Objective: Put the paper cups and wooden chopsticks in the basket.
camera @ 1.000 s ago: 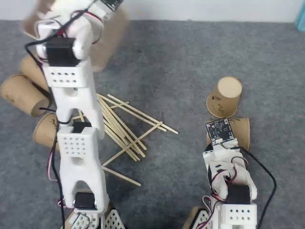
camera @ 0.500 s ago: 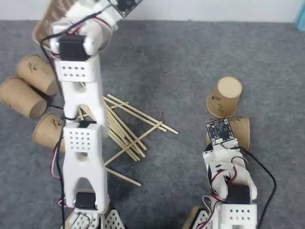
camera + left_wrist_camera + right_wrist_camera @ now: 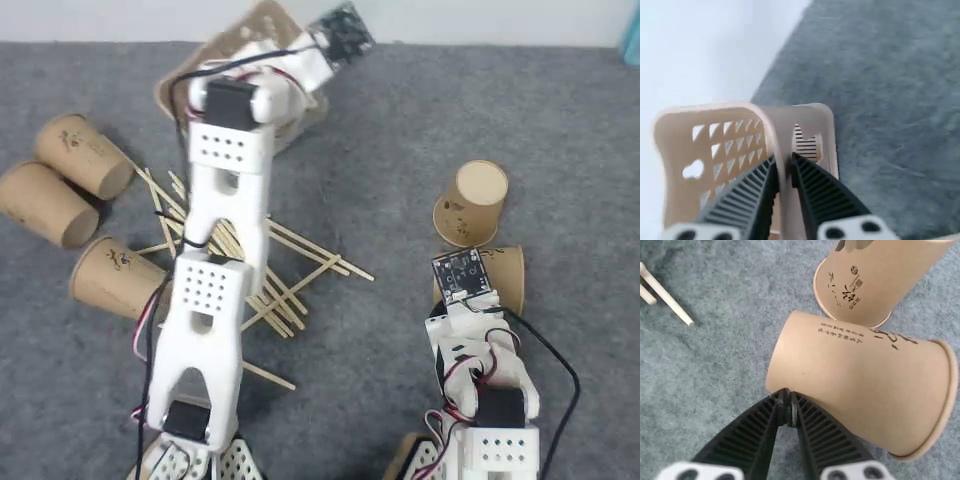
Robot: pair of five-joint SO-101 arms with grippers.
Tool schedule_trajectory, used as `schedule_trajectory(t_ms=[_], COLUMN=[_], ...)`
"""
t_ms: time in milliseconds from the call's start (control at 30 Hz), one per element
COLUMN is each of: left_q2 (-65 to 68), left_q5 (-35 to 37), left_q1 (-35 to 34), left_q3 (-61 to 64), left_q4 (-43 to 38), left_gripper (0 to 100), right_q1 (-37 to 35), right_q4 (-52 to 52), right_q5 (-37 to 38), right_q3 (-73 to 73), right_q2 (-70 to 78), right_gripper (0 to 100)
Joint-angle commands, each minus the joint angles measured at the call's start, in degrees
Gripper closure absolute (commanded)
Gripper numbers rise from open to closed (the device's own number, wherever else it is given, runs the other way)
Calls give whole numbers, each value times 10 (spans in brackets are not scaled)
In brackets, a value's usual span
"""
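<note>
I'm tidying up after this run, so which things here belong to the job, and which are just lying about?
Belong to the job:
basket
chopsticks
cups: three beside the chopsticks, two across the carpet

Just lying about:
teal thing at the far corner
grey carpet under everything

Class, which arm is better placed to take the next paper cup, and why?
Right, probably. The right tool, shut, sits right at the base of the lying cup, while the left tool is clamped on the wall of the basket.
</note>
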Motion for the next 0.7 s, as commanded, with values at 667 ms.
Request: schedule_trajectory(t_ms=[667], left_q2=[-83], left_q5=[136], left_q1=[32], left_q3=[-4], left_q4=[21], left_gripper=[866], right_q1=[0], right_q4=[0], right_q5=[6], right_q3=[11], right_q2=[-9], right_gripper=[989])
